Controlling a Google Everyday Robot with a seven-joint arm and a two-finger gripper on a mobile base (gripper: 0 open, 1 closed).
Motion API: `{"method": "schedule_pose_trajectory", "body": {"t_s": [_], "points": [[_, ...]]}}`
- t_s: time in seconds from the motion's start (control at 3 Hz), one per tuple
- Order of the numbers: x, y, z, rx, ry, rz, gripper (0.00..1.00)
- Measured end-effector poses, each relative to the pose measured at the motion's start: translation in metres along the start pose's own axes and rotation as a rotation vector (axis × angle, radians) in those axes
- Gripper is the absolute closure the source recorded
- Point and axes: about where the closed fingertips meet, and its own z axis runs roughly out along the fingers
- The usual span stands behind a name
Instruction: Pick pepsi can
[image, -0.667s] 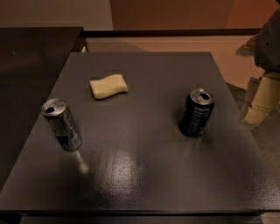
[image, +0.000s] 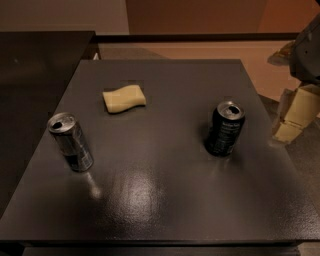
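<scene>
The pepsi can (image: 225, 129) is black with a silver top and stands upright on the right part of the dark table (image: 165, 200). My gripper (image: 295, 116) hangs at the right edge of the view, beyond the table's right side and to the right of the can, apart from it. Its pale fingers (image: 300, 107) point downward. Nothing is in it.
A slimmer silver-grey can (image: 71, 142) stands upright at the table's left. A yellow sponge (image: 124, 98) lies at the back centre-left. A second dark surface (image: 35, 85) adjoins on the left. A tan floor lies behind and to the right.
The gripper has hardly moved; the cans and the sponge stand as before.
</scene>
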Motion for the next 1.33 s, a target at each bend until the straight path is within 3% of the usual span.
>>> {"method": "schedule_pose_trajectory", "body": {"t_s": [0.67, 1.33], "points": [[-0.004, 0.008, 0.043, -0.035, -0.106, 0.030, 0.00], [-0.015, 0.007, 0.083, -0.077, -0.162, 0.060, 0.00]]}}
